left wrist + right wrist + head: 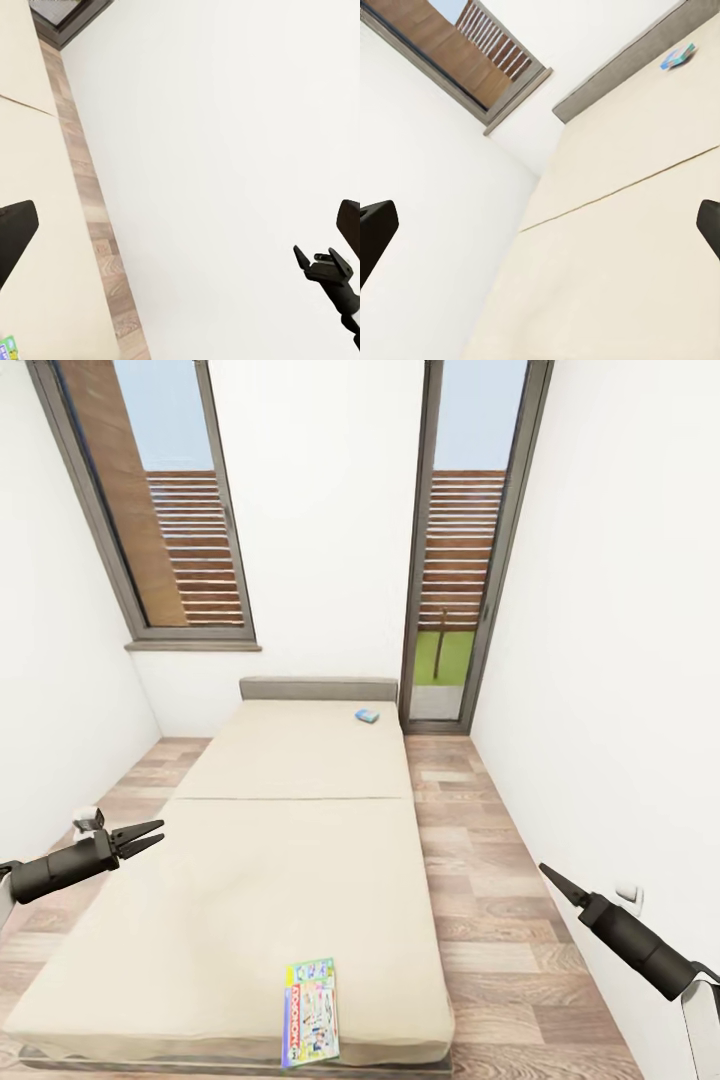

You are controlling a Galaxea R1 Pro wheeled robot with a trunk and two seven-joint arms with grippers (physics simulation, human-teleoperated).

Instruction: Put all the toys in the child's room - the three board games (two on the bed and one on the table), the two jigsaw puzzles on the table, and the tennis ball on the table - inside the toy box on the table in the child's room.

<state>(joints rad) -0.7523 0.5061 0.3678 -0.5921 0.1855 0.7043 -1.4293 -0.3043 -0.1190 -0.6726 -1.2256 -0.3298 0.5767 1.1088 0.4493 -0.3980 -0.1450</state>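
Note:
The bed, a bare cream mattress with a seam, fills the middle of the child's room. A busy multicolour board game lies flat near its front edge, and its corner shows in the left wrist view. A small blue board game rests at the far end by the headboard. My left gripper hovers open over the bed's left edge. My right gripper hangs over the floor to the right, its fingers spread wide and empty. The table, toy box, jigsaw puzzles and tennis ball are out of view.
A grey headboard closes the bed's far end. Wood-plank floor runs along both sides, wider on the right. White walls stand close on each side. A tall window and a glass door are at the back.

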